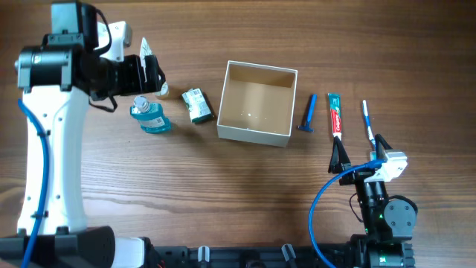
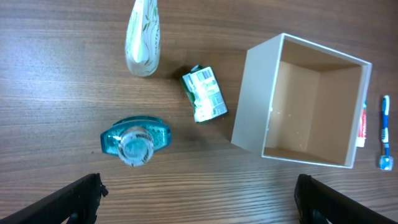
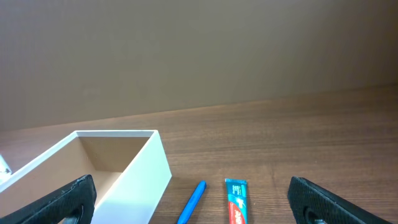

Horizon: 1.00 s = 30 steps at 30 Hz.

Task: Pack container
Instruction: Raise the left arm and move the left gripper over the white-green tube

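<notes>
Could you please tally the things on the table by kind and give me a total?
Container: 1
Teal bottle: 1
Green packet: 1
White tube: 1
Blue razor: 1
Toothpaste tube: 1
Toothbrush: 1
Total: 7

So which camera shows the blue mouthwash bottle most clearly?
The left wrist view: the blue mouthwash bottle is large, sharp and unobstructed there, seen from above. The overhead view also shows the whole bottle, but much smaller. The right wrist view does not show it at all.
</notes>
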Each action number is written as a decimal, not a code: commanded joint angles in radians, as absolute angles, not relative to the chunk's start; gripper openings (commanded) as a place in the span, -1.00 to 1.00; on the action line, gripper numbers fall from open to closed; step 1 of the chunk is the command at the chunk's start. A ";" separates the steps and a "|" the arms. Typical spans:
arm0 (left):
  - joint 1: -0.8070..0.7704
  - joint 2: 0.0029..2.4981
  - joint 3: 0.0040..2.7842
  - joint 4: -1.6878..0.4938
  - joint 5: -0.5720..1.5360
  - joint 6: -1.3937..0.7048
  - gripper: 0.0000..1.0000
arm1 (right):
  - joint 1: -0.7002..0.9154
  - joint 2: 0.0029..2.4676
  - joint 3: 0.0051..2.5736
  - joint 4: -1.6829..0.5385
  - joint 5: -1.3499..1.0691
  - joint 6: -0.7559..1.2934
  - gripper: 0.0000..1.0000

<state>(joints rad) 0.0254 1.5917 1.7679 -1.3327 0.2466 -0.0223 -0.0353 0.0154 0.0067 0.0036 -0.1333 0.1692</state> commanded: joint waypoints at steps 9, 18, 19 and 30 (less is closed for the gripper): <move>0.023 1.586 1.899 -1.288 0.212 -0.007 1.00 | -0.030 0.004 0.005 0.007 -0.119 0.157 0.99; 0.013 1.605 1.899 -1.157 0.207 -0.007 0.99 | -0.030 0.004 0.005 0.007 -0.119 0.157 1.00; 0.007 1.618 1.899 -1.148 0.200 -0.007 0.99 | -0.030 0.004 0.005 0.007 -0.119 0.157 0.99; -0.022 1.785 1.899 -1.154 0.073 -0.057 0.99 | -0.030 0.004 0.005 0.007 -0.120 0.157 0.99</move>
<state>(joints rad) -0.0196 1.7473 1.8881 -1.1690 0.1093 -0.0422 -0.0353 0.0154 0.0067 0.0036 -0.1333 0.1692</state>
